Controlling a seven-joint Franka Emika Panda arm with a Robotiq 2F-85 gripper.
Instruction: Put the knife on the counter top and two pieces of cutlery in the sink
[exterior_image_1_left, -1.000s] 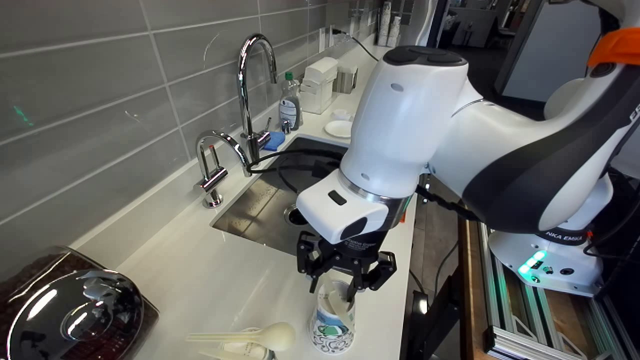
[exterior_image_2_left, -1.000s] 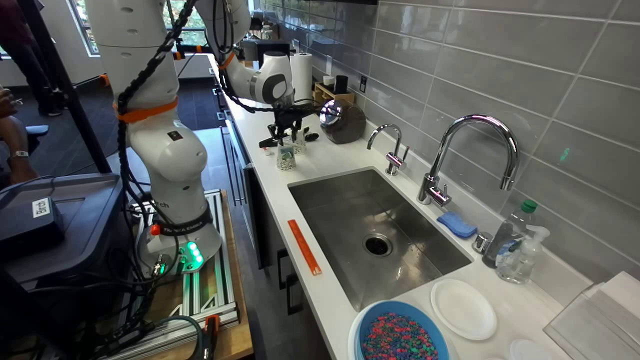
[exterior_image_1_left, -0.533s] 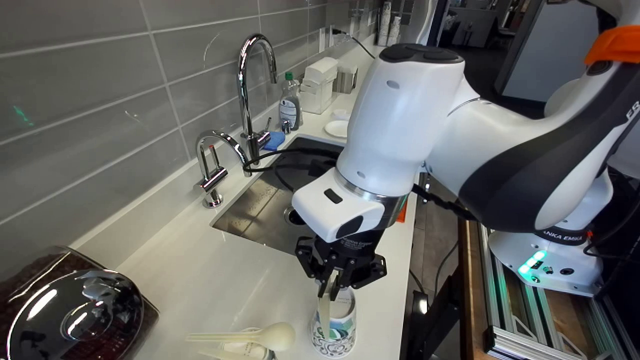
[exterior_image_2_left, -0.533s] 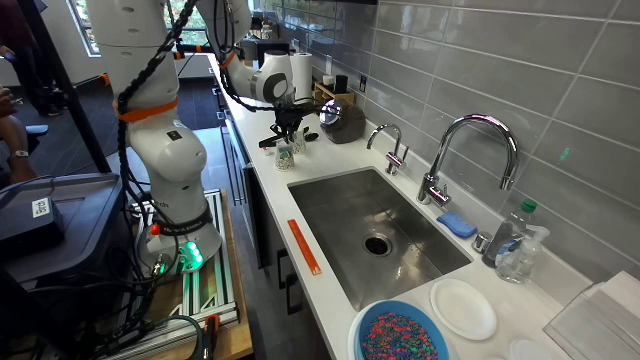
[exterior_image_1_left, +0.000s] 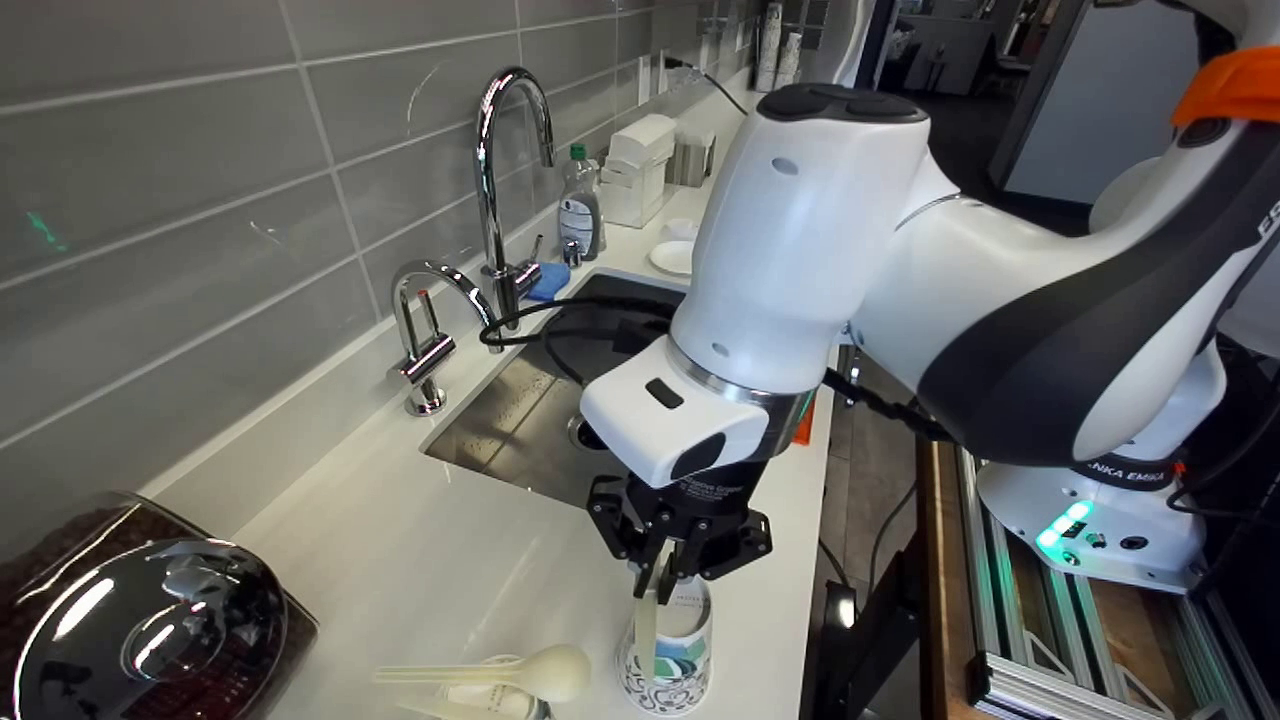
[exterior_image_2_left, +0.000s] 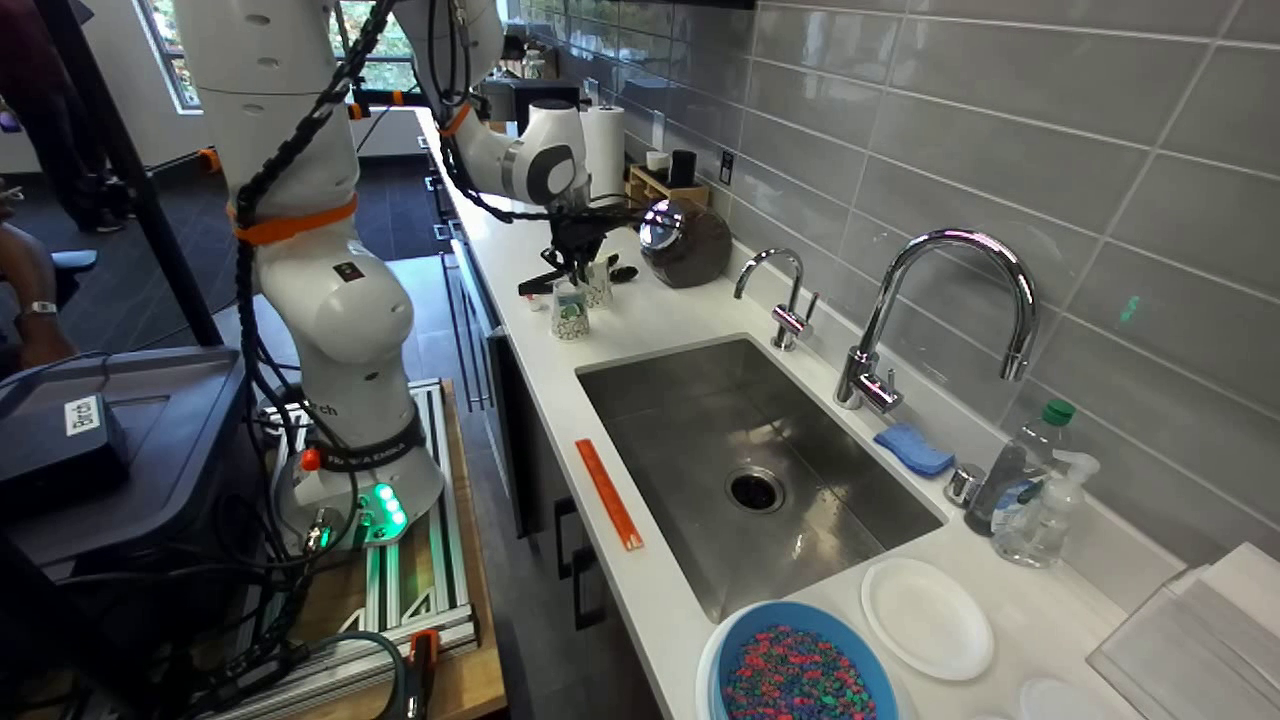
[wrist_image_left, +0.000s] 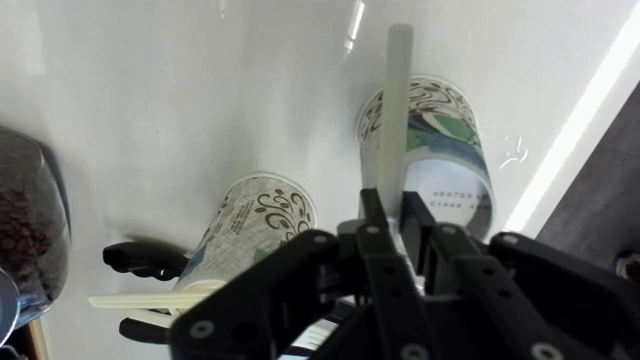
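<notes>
My gripper (wrist_image_left: 391, 197) is shut on slim pale cream cutlery (wrist_image_left: 396, 107); whether one piece or two together, I cannot tell. In an exterior view the cutlery (exterior_image_1_left: 647, 628) hangs across the front of an upside-down patterned paper cup (exterior_image_1_left: 680, 662), the gripper (exterior_image_1_left: 656, 595) just above the cup's upturned base. A cream spoon (exterior_image_1_left: 555, 672) and another pale handle (exterior_image_1_left: 440, 706) rest at a second cup (wrist_image_left: 265, 215). Which utensil is the knife, I cannot tell. The white counter top (exterior_image_1_left: 400, 570) surrounds the grey steel sink (exterior_image_2_left: 690, 470), where nothing lies.
Black-handled items (wrist_image_left: 145, 259) lie by the second cup. A jar of beans (exterior_image_1_left: 150, 640) stands by the wall. Two chrome taps (exterior_image_2_left: 785, 300) rise behind the sink. An orange strip (exterior_image_2_left: 608, 495), a blue bowl (exterior_image_2_left: 800, 665) and a white plate (exterior_image_2_left: 927, 617) sit around it.
A second ago the jaws stood apart over the cup, with pale pieces spread over its upturned base. They have since come together on the cutlery, which now hangs more upright. The last half second shows little change.
</notes>
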